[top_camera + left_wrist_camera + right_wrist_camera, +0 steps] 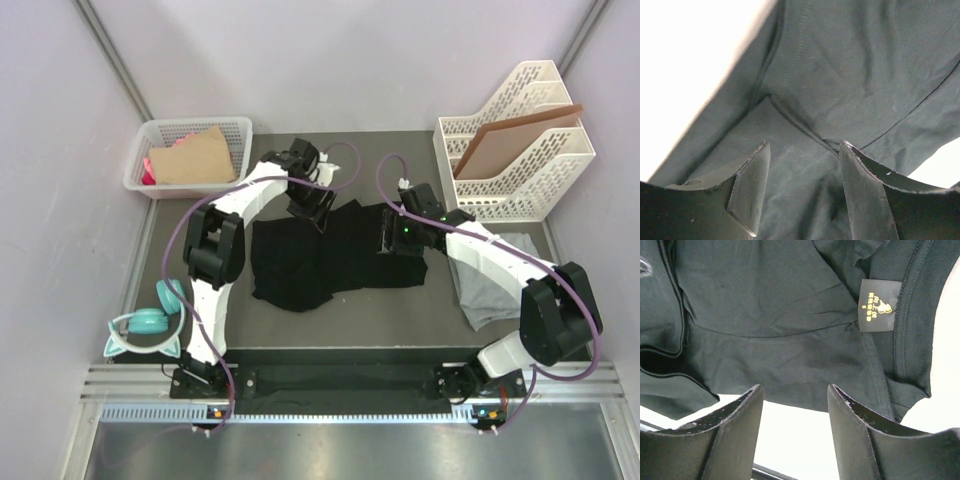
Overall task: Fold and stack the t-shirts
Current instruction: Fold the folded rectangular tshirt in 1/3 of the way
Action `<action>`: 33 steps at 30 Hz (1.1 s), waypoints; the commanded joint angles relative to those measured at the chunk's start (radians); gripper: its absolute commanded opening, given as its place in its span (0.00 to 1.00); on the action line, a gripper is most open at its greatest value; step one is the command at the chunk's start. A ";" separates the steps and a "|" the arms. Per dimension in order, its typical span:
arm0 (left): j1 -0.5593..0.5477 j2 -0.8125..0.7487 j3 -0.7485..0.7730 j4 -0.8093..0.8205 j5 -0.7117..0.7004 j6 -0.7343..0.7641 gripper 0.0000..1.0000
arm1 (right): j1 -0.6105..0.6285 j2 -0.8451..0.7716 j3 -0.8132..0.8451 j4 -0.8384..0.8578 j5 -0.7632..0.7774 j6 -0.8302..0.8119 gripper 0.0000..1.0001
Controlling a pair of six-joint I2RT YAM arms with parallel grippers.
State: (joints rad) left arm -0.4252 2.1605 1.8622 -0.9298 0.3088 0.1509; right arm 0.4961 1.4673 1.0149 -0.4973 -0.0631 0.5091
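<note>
Top external view, starting at the arm bases and working outward: a pair of teal over-ear headphones (148, 325) is lying at the near left corner of the dark grey surface (400, 310). A bit further in, the big crumpled black cloth t-shirt (300, 265) is sprawling across the middle of the surface, not folded at all. The plain light grey cloth t-shirt (485, 300) is lying bunched up to its right, partly under the right arm. Whether the two shirts are touching, I honestly can't tell. Both arms are reaching over the far side of the black shirt, with the left tool (805, 147) at the middle of its far edge and the right tool (796, 390) over its far right part.

Left wrist cam: the fingers are standing well apart and black fabric with a seam is filling the view beyond them. Nothing is getting pinched, so it's gripping nothing. Right wrist cam: same deal, with the fingers spread apart and holding nothing. Bare surface is showing between them and the shirt's edge is lying just past the tips. A small black sewn label with gold print (880, 305) is showing by the neckline there.

At the back, a white plastic mesh basket (238, 140) is sitting far left with a piece of brown paper (195, 158) and a pink item (148, 172) inside. A white plastic file rack (520, 185) is standing far right, with a flat brown board (510, 140) leaning in one slot.
</note>
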 commanded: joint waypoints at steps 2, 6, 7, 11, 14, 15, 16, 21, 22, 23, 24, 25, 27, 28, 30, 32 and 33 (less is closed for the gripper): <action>-0.029 0.032 -0.018 0.016 -0.033 -0.017 0.63 | 0.013 0.005 0.025 0.031 0.002 0.000 0.55; -0.029 0.059 -0.012 0.019 -0.054 -0.022 0.63 | 0.013 -0.010 0.030 0.019 0.014 -0.004 0.55; -0.029 0.064 -0.012 0.022 -0.068 -0.024 0.63 | 0.013 -0.013 0.028 0.017 0.016 -0.003 0.55; -0.029 0.085 0.017 0.023 -0.105 -0.025 0.47 | 0.013 -0.016 0.024 0.014 0.017 -0.004 0.54; -0.027 0.097 0.037 0.029 -0.128 -0.025 0.19 | 0.013 -0.021 0.011 0.020 0.016 -0.004 0.54; -0.027 0.102 0.044 0.026 -0.135 -0.024 0.13 | 0.013 -0.022 0.008 0.020 0.016 -0.004 0.53; -0.027 0.107 0.054 0.025 -0.142 -0.024 0.02 | 0.013 -0.024 0.007 0.020 0.016 -0.003 0.53; -0.027 0.125 0.129 0.013 -0.172 -0.037 0.00 | 0.013 -0.030 0.002 0.017 0.016 -0.004 0.52; -0.026 0.124 0.143 0.006 -0.181 -0.040 0.00 | 0.013 -0.030 0.002 0.017 0.016 -0.006 0.52; -0.026 0.119 0.169 0.005 -0.191 -0.043 0.00 | 0.013 -0.028 0.002 0.017 0.016 -0.006 0.52; -0.023 0.116 0.179 0.008 -0.218 -0.054 0.00 | 0.013 -0.028 0.002 0.017 0.016 -0.007 0.52; -0.020 0.114 0.189 0.019 -0.230 -0.056 0.00 | 0.013 -0.027 0.002 0.019 0.014 -0.006 0.52; -0.011 0.111 0.212 0.035 -0.247 -0.068 0.00 | 0.013 -0.025 0.001 0.020 0.016 -0.006 0.52; 0.000 0.116 0.225 0.037 -0.254 -0.071 0.00 | 0.013 -0.024 0.001 0.020 0.016 -0.007 0.51; 0.008 0.134 0.250 0.042 -0.251 -0.077 0.00 | 0.013 -0.022 0.001 0.020 0.016 -0.006 0.51; 0.008 0.156 0.255 0.052 -0.237 -0.079 0.00 | 0.013 -0.022 0.001 0.019 0.016 -0.007 0.51; 0.008 0.163 0.256 0.054 -0.218 -0.079 0.00 | 0.013 -0.024 -0.001 0.019 0.014 -0.007 0.52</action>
State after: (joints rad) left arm -0.4290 2.2963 2.0758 -0.9333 0.0853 0.0944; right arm 0.4965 1.4673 1.0145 -0.5018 -0.0544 0.5083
